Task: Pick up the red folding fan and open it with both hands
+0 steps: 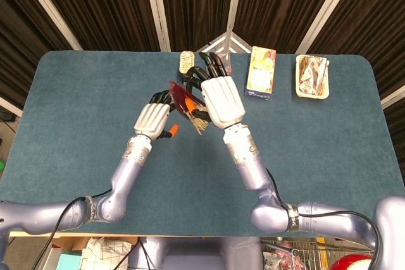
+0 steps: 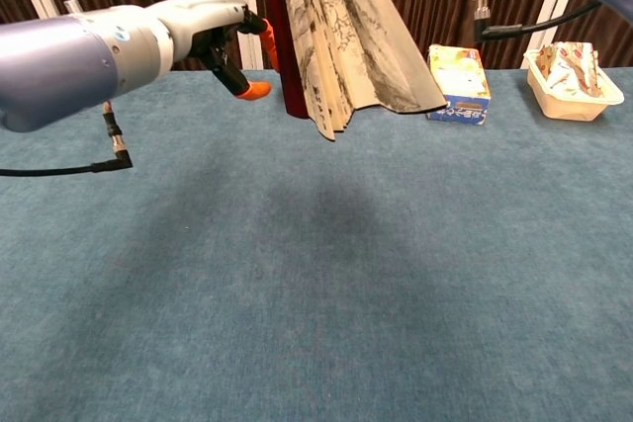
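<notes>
A blue-green cloth covers the table, and its far edge carries four items well apart from one another — all up around twelve to two o'clock in the head view. At roughly one o'clock stands a yellow and blue carton with a colourful printed front, and further toward two o'clock sits a shallow cream tray filled with crumpled printed wrappers. Near twelve o'clock lies a small pale packet — too small to read — while dark pleated curtains with pale vertical poles hang behind the table.
</notes>
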Controlling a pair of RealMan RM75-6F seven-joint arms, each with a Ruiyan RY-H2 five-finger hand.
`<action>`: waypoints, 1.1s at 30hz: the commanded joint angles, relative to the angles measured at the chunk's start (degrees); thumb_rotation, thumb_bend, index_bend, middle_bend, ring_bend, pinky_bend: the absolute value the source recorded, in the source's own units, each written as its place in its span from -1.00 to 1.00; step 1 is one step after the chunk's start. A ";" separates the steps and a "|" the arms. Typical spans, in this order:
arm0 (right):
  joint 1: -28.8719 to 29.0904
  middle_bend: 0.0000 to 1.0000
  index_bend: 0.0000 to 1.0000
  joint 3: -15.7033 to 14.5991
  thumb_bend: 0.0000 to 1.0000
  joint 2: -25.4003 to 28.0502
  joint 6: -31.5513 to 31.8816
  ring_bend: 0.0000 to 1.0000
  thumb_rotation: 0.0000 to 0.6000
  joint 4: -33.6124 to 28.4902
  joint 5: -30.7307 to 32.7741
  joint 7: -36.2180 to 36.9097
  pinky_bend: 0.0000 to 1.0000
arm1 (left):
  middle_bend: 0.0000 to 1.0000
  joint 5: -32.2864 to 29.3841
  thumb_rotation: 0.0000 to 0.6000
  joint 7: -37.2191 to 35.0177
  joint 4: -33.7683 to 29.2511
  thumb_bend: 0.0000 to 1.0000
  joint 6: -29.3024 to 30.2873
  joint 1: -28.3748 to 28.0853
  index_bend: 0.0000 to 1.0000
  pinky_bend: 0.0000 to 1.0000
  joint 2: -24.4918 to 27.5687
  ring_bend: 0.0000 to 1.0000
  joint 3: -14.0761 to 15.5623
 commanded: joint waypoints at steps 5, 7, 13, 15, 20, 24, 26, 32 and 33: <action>-0.01 -0.31 0.58 -0.50 -0.04 0.90 0.22 -0.84 1.00 -0.32 0.91 1.08 -0.88 | -0.79 0.24 1.00 -0.21 1.54 0.05 0.90 -1.03 -0.19 -0.90 -1.72 -1.00 0.46; 0.00 -0.31 0.58 -0.69 -0.04 1.13 0.26 -0.84 1.00 -0.48 1.10 1.40 -0.88 | -0.79 0.44 1.00 -0.72 2.04 0.05 1.19 -1.15 -0.21 -0.90 -2.20 -1.00 0.40; 0.26 -0.31 0.58 -1.41 -0.04 1.58 0.59 -0.85 1.00 0.02 1.33 1.70 -0.88 | -0.79 2.51 1.00 -4.96 2.71 0.05 2.12 -0.60 -0.22 -0.90 -3.07 -1.00 -0.61; 0.37 -0.31 0.58 -1.51 -0.04 1.63 0.83 -0.84 1.00 0.20 1.56 1.74 -0.88 | -0.79 4.38 1.00 -6.52 3.13 0.05 2.67 -0.27 -0.22 -0.90 -3.08 -1.00 -0.64; 0.59 -0.31 0.58 -2.12 -0.04 1.84 1.38 -0.84 1.00 0.76 1.81 1.67 -0.88 | -0.79 6.82 1.00 -8.58 3.70 0.05 2.91 0.67 -0.22 -0.90 -2.06 -1.00 -0.04; 0.72 -0.31 0.58 -2.47 -0.04 1.80 1.79 -0.84 1.00 0.68 2.17 2.01 -0.88 | -0.79 7.26 1.00 -9.10 3.96 0.05 2.87 1.22 -0.22 -0.90 -1.21 -1.00 0.34; 0.82 -0.31 0.58 -2.75 -0.04 1.88 1.95 -0.84 1.00 0.65 2.07 1.87 -0.88 | -0.79 7.27 1.00 -9.24 4.06 0.05 2.89 1.37 -0.22 -0.90 -0.98 -1.00 0.39; 1.32 -0.31 0.58 -3.39 -0.04 2.14 2.37 -0.85 1.00 1.21 1.69 1.35 -0.88 | -0.79 8.37 1.00 -8.88 4.34 0.05 4.41 1.91 -0.23 -0.90 -0.67 -1.00 0.97; 1.33 -0.31 0.58 -3.42 -0.05 2.11 2.46 -0.84 1.00 1.26 1.77 1.47 -0.88 | -0.79 8.52 1.00 -8.83 4.40 0.05 4.57 2.02 -0.23 -0.90 -0.63 -1.00 1.12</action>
